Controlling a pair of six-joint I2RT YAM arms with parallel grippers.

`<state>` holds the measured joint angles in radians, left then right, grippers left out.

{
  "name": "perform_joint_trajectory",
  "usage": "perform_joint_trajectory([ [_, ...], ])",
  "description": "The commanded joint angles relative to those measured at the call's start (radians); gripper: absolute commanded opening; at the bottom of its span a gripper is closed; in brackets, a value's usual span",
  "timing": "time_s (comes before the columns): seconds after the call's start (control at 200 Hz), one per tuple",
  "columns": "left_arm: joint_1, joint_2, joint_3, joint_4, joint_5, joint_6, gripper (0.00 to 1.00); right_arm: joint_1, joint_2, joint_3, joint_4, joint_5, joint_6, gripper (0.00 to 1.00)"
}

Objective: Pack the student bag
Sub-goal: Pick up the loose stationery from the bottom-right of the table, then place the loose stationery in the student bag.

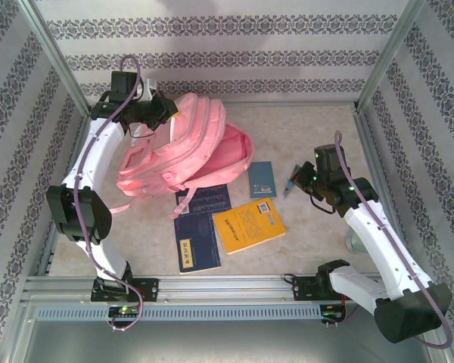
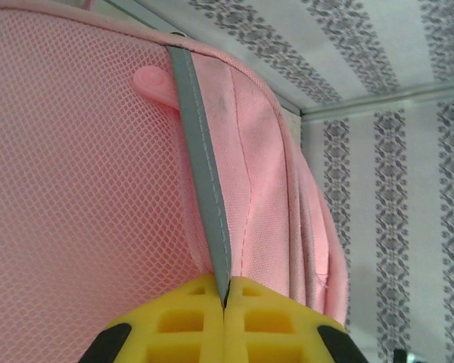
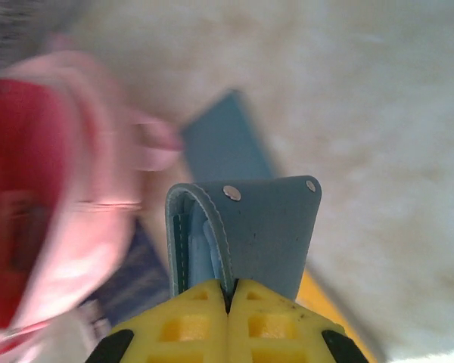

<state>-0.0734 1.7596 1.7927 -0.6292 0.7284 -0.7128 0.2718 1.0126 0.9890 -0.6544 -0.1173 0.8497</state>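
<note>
Right wrist: right gripper (image 3: pixel 228 291) clamps riveted blue-grey pouch (image 3: pixel 268 227) near pink fabric backpack (image 3: pixel 68 174), left gripper (image 2: pixel 225 296) pinches its grey trim (image 2: pixel 200 151); edge-hold may slip.

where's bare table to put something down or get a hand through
Bare table lies beyond the right gripper and its blue-grey case, right of the student bag. A smaller patch sits between the yellow book and the right arm's base. Crowded middle: large navy book, teal booklet and yellow book lie close by the bag.
</note>
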Motion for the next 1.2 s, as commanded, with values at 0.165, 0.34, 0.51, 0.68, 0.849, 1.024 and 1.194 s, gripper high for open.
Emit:
perform_joint_trajectory([
  [0.165,-0.015,0.021,0.122,0.056,0.301,0.030,0.00,0.062,0.033,0.071,0.491,-0.322,-0.072,0.00],
  [0.34,-0.017,0.015,0.115,0.095,0.354,0.022,0.00,0.091,0.106,0.055,0.682,-0.357,-0.006,0.00],
  [0.51,-0.017,0.005,0.094,0.153,0.372,-0.026,0.00,0.151,0.249,0.041,0.846,-0.362,0.093,0.00],
  [0.68,-0.019,-0.005,0.089,0.217,0.388,-0.078,0.00,0.219,0.424,0.040,1.055,-0.306,0.192,0.00],
  [0.849,-0.022,-0.013,0.088,0.249,0.402,-0.105,0.00,0.261,0.668,0.126,1.245,-0.282,0.349,0.00],
  [1.024,-0.022,-0.026,0.083,0.250,0.400,-0.105,0.00,0.326,0.873,0.319,1.113,-0.214,0.364,0.00],
  [1.194,-0.021,-0.031,0.089,0.232,0.390,-0.092,0.00,0.364,0.997,0.527,0.835,-0.173,0.279,0.46],
])
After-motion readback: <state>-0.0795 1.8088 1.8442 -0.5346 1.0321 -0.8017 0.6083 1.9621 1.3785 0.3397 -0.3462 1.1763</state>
